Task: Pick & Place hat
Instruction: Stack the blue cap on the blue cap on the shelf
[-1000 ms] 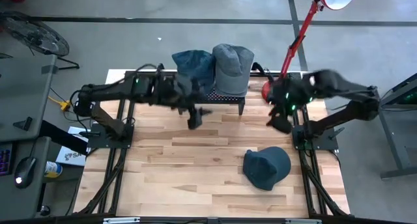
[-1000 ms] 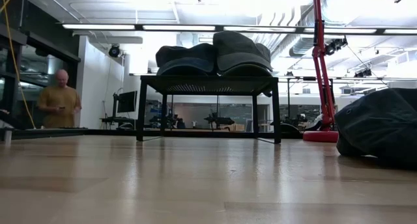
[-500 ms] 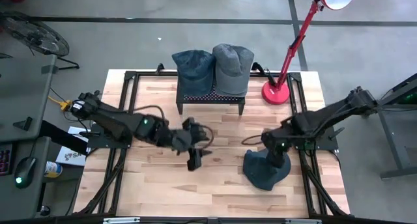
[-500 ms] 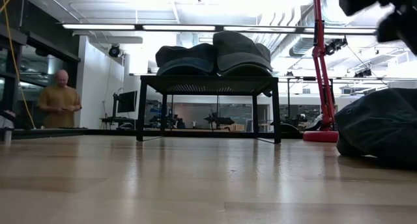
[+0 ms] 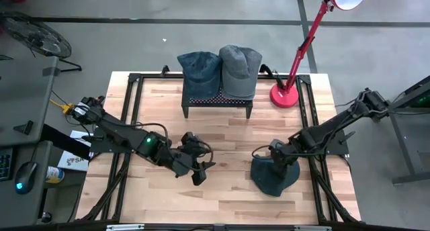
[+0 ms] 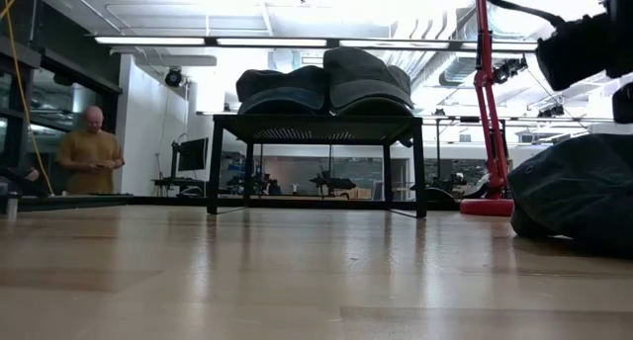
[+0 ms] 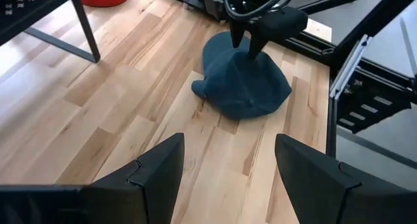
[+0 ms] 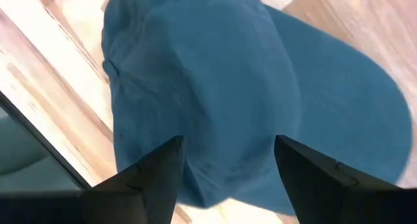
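Wooden planks form the bench (image 5: 168, 197), which stands in an open workshop with a red lamp (image 5: 289, 95) at its far right corner and a person (image 6: 89, 150) visible in the room beyond. A black rack (image 5: 216, 100) at the far centre carries two hats, a dark blue hat (image 5: 199, 68) and a grey hat (image 5: 240, 70). The task's thing, the teal hat (image 5: 274, 174), lies flat on the bench at near right. The right gripper (image 5: 278, 155) hangs directly above its far edge with jaws open, and the right wrist view shows the crown filling the space between the fingers (image 8: 146, 178). To perform the grasp well, the jaws should descend straddling a fold of cloth near the crown, close fully before lifting, and rise vertically so the brim does not drag. The left gripper (image 5: 200, 172) waits high over the bench centre, jaws open, aimed toward the hat. Whether the right jaws already touch the fabric cannot be determined. In the low view the hat (image 6: 579, 202) is cut off at the right edge, and the right arm shows only partly.
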You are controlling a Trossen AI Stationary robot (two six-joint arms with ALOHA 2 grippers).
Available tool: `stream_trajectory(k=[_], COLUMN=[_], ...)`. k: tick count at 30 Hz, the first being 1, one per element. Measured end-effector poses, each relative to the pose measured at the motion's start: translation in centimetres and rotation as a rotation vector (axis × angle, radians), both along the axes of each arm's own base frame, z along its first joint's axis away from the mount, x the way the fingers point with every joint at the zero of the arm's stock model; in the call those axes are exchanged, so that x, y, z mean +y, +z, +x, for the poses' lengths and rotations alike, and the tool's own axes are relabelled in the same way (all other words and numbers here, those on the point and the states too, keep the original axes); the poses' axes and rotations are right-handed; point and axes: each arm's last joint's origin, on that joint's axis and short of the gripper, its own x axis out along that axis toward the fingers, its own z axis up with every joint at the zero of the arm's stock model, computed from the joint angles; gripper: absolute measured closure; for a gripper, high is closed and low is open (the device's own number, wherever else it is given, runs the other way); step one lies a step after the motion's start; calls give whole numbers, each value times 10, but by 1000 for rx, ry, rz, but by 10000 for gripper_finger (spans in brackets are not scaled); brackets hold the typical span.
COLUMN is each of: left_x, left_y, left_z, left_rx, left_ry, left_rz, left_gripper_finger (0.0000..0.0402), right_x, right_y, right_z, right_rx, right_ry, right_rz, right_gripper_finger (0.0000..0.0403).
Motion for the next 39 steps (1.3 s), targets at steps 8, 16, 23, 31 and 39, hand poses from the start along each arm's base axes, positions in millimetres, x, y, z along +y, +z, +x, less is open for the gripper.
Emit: stream_trajectory(k=[8,16,23,31,39], left_x=[0,0,0,0,1], left_y=[-5,-5,-5,-2,7], left_z=[-1,-1,0,1,6], left_rx=[5,3,3,-35,-138], left_ry=[36,38,38,52,99], left_rz=[-26,-27,-27,-22,68], left_gripper_finger=[166,166,166,166,166], right_x=[0,-1,-1,0,-3], right_y=[-8,-8,-8,0,63], right_z=[0,0,0,3,11], right_rx=[-24,-24,-28,-106,-345], right_ry=[-20,-14,1,1,-34], right_rz=[8,-3,-7,-14,-152], right_gripper_finger=[178,278,383,400,402])
